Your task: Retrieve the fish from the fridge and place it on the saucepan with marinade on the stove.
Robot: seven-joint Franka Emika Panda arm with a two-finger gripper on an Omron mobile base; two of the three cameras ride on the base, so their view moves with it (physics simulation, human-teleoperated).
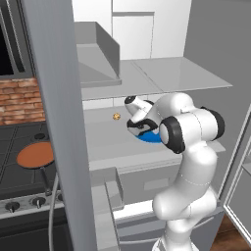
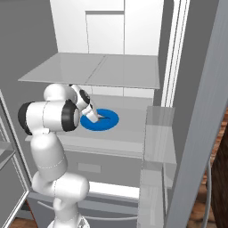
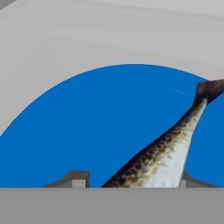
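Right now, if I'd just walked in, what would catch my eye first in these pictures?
Probably the big white robot arm reaching into the open fridge, its gripper down over a bright blue plate on a middle shelf. Up close, a speckled fish lies on that plate between the gripper's tips. Off to the left, a pan with a reddish-brown layer sits on the stove.

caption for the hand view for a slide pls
Pincer closing around the speckled fish lying on the blue plate inside the fridge.
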